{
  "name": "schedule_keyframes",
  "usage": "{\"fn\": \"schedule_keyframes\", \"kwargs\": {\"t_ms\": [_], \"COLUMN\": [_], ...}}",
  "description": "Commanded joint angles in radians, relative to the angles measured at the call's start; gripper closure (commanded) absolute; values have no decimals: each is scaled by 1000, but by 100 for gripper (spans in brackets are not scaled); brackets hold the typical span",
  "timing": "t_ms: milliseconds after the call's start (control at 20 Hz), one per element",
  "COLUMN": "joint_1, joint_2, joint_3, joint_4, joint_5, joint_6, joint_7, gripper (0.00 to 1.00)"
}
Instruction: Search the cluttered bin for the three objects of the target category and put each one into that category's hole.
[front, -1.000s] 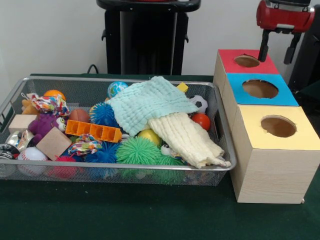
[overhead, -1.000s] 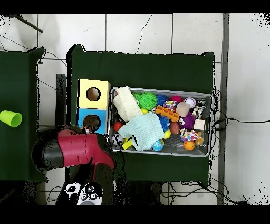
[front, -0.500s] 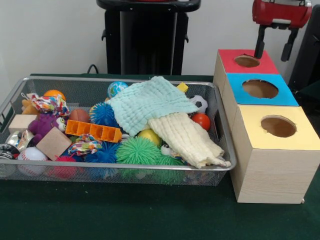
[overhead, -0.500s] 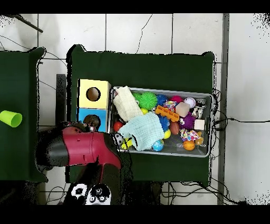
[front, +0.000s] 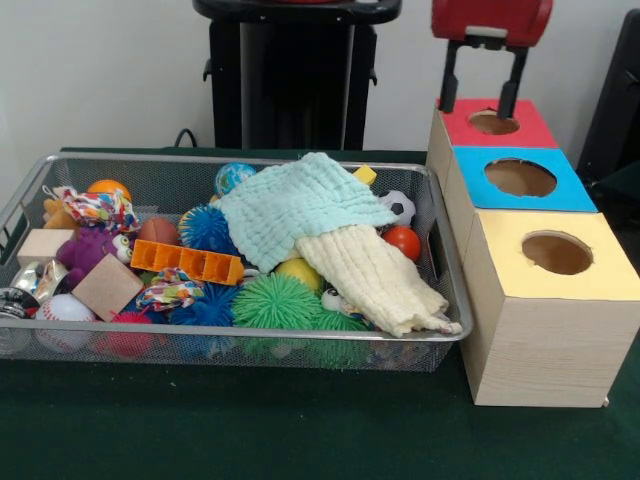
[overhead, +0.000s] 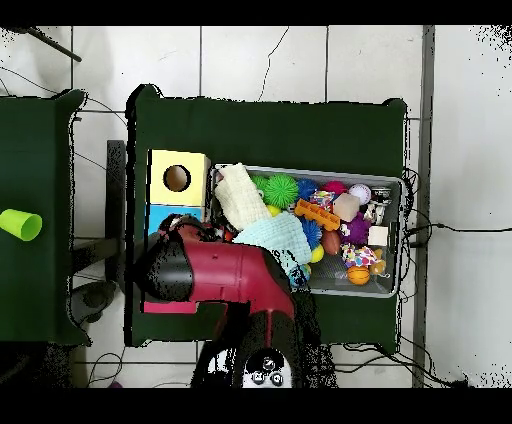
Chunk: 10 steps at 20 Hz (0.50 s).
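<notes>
Right now your gripper (front: 483, 95) hangs empty, fingers apart, above the red-topped box (front: 497, 124). The bin (front: 250, 334) lies off to its left in the front view; the blue box's hole (front: 520, 177) sits just nearer the camera.

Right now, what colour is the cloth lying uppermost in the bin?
Pale mint green cloth, seen best in the front view.

- Bin (front: 120, 166): shallow silver wire-mesh basket, rounded metal rim, flat on green tabletop (front: 250, 430), heaped with toys and cloths.
- Hole (front: 520, 177): round dark opening in blue-topped pale wooden box, just right of bin, unobstructed.
</notes>
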<state>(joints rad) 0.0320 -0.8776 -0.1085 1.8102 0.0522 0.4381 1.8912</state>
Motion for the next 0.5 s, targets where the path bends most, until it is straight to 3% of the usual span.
{"fn": "schedule_keyframes", "kwargs": {"t_ms": [50, 300, 500], "joint_1": [-68, -91, -96], "joint_2": [-27, -48, -24], "joint_3": [99, 107, 106], "joint_4": [128, 183, 218], "joint_5": [-118, -145, -178], "joint_6": [-127, -168, -231], "joint_7": [-24, 11, 46], "gripper": [0, 0, 0]}}
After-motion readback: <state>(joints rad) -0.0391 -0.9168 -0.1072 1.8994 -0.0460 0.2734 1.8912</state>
